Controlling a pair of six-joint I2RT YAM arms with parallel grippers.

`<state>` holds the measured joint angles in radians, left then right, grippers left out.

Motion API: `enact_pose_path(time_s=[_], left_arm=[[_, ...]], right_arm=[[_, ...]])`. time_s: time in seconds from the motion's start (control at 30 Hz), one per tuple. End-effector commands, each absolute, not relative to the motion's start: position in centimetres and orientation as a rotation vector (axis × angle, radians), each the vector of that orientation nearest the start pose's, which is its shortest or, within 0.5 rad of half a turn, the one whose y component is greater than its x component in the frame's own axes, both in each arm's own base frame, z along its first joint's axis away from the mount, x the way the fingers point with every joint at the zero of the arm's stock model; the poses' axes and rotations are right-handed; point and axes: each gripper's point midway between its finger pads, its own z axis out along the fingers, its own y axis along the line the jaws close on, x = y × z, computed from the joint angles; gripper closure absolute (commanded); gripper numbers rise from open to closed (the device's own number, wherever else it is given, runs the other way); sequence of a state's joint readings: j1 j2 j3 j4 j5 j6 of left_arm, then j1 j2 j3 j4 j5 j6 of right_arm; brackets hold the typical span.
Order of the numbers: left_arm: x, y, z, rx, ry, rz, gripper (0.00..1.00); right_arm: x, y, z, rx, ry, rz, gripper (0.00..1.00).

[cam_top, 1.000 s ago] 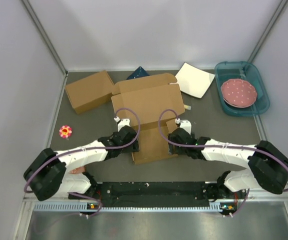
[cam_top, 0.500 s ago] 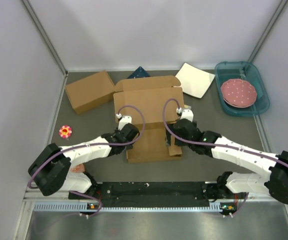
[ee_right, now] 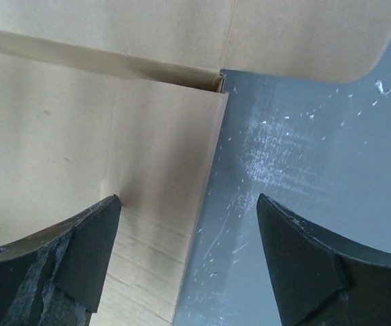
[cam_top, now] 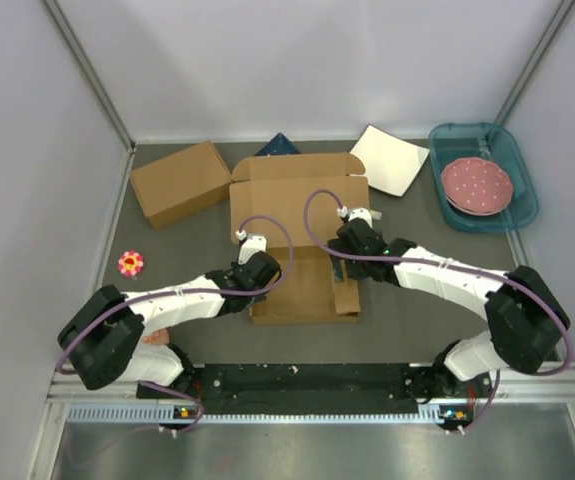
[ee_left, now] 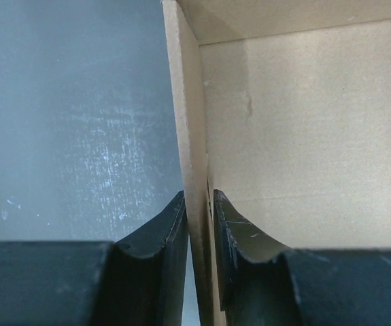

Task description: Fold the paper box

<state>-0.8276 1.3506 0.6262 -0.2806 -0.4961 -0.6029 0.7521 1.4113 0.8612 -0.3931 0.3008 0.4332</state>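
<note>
The left gripper point(ee_left: 198, 204) was clamped tight on a thin upright side wall point(ee_left: 192, 136) of the paper box point(cam_top: 297, 205). One finger sat on the outer face and one on the inner, with no gap visible in its wrist view. Over the last second it had closed into that grip and shifted only a little, low and left of centre in the overhead view.

The right gripper point(ee_right: 185, 204) had moved more. It had travelled up the frame from beside the lower right edge of the near panel to a spot right of centre, over the box's right edge. It held nothing, its jaws spread wide across the panel's free edge, with dark table point(ee_right: 283, 156) showing beyond that edge.

Between them the box had swung round. A second ago it lay skewed, its near panel angled toward the lower right; now its edges ran square to the frame. It sat in the middle of the table, with the lid flap toward the top of the frame, between the blocky cardboard box point(cam_top: 179, 182) at upper left and the white plate point(cam_top: 390, 160) at upper right.

My reading was that the left wall was standing and pinned. The right wall seemed not yet gripped, so the fold looked only partly done.
</note>
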Motion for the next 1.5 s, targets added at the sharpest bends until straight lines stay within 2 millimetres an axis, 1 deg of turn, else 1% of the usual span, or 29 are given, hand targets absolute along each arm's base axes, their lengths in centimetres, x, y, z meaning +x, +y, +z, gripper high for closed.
enact_pose_path(time_s=[0.0,0.07,0.13,0.23,0.33,0.37,0.53,0.6,0.63,0.67,0.7,0.83,0.9,0.93,1.0,1.03,1.1,1.13,1.23,1.3,1.4,1.47], left_arm=[[24.1,-16.8,3.7,0.057,2.369,-0.023,0.75],[24.0,-16.8,3.7,0.050,2.363,-0.037,0.75],[23.9,-16.8,3.6,0.041,2.362,-0.044,0.75],[23.8,-16.9,3.3,0.032,2.364,-0.061,0.76],[23.7,-17.0,3.0,0.028,2.367,-0.070,0.77],[23.7,-17.0,3.0,0.026,2.365,-0.070,0.77],[23.7,-17.0,3.0,0.013,2.358,-0.078,0.78],[23.8,-17.0,3.1,0.007,2.355,-0.080,0.79],[23.8,-16.9,3.1,0.004,2.352,-0.079,0.79],[23.8,-17.0,3.1,0.000,2.351,-0.085,0.80],[23.7,-16.9,3.1,-0.002,2.351,-0.086,0.80],[23.7,-16.8,3.0,-0.009,2.348,-0.085,0.81],[23.6,-16.7,2.9,-0.008,2.348,-0.084,0.82],[23.6,-16.7,3.0,-0.010,2.344,-0.088,0.82],[23.6,-16.5,2.9,-0.011,2.343,-0.080,0.83],[23.6,-16.5,2.9,-0.012,2.342,-0.081,0.83],[23.7,-16.6,3.0,-0.013,2.339,-0.085,0.83],[23.7,-16.7,3.0,-0.009,2.340,-0.082,0.83],[23.8,-16.7,2.9,-0.006,2.343,-0.079,0.84],[23.8,-16.7,2.8,-0.002,2.344,-0.075,0.84],[23.7,-16.7,2.8,0.000,2.344,-0.076,0.84],[23.7,-16.7,2.9,0.000,2.344,-0.073,0.85]], right_arm=[[27.5,20.6,7.7,-0.316,2.449,0.102,0.26],[27.3,20.2,6.8,-0.335,2.476,0.065,0.35],[27.2,19.8,6.0,-0.346,2.498,0.032,0.37],[27.1,19.6,5.0,-0.370,2.517,0.002,0.44],[27.1,19.6,4.2,-0.396,2.527,-0.023,0.53],[27.2,19.3,3.6,-0.402,2.540,-0.052,0.60],[27.4,18.8,3.4,-0.420,2.530,-0.114,0.76],[27.3,18.3,3.2,-0.435,2.536,-0.168,0.85],[27.2,18.3,3.1,-0.446,2.534,-0.184,0.92],[27.3,17.8,3.1,-0.449,2.528,-0.231,1.00],[27.2,17.6,2.7,-0.452,2.535,-0.255,1.00],[26.6,17.8,1.8,-0.458,2.560,-0.276,1.00],[26.5,17.8,1.8,-0.433,2.563,-0.274,1.00],[26.6,18.0,2.3,-0.415,2.553,-0.252,0.97],[26.8,18.2,3.1,-0.386,2.536,-0.227,0.81],[27.2,18.6,4.0,-0.369,2.517,-0.207,0.66],[27.5,18.9,4.8,-0.354,2.502,-0.192,0.57],[27.9,19.2,5.5,-0.345,2.491,-0.180,0.51],[28.8,20.2,7.4,-0.320,2.455,-0.137,0.47],[29.5,20.9,8.6,-0.308,2.431,-0.109,0.46],[30.0,21.5,9.3,-0.308,2.418,-0.093,0.45],[30.3,21.6,9.3,-0.312,2.421,-0.094,0.45]])
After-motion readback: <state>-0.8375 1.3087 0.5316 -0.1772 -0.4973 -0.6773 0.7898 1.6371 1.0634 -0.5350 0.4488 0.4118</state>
